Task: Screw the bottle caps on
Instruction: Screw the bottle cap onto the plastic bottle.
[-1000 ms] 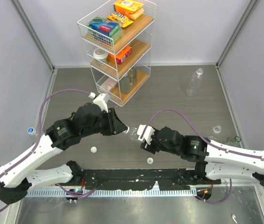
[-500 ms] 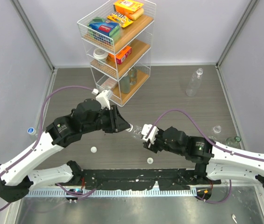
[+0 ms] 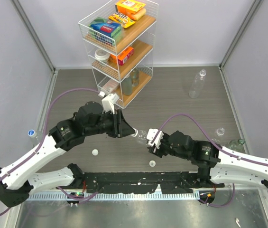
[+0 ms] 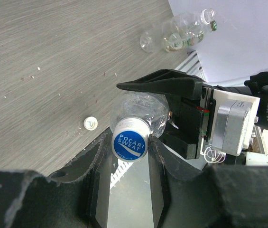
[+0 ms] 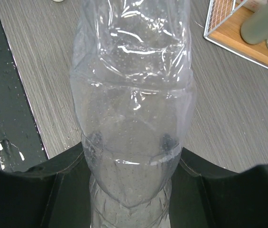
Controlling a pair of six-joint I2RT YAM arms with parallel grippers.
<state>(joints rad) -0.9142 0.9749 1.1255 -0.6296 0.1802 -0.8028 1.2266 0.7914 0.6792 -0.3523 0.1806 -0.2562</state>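
A clear bottle point(image 3: 141, 135) is held in the air between my two grippers, above the table's front middle. My right gripper point(image 3: 151, 140) is shut on its ribbed body point(image 5: 131, 118), with a finger point(image 5: 65, 173) on each side. My left gripper point(image 3: 131, 131) is shut on a white cap with a blue top point(image 4: 130, 141) that sits on the bottle's neck point(image 4: 138, 109). Two loose white caps point(image 3: 95, 152) point(image 3: 152, 163) lie on the table near the front; one also shows in the left wrist view point(image 4: 90, 123).
A wire rack point(image 3: 119, 47) with boxes stands at the back. A bottle point(image 3: 197, 84) stands at the back right, and more bottles point(image 3: 220, 131) point(image 3: 236, 142) stand by the right wall. A blue-capped bottle point(image 3: 31, 134) stands by the left wall.
Both grippers and the bottle between them have shifted a little to the right. The left wrist has turned on the cap end.
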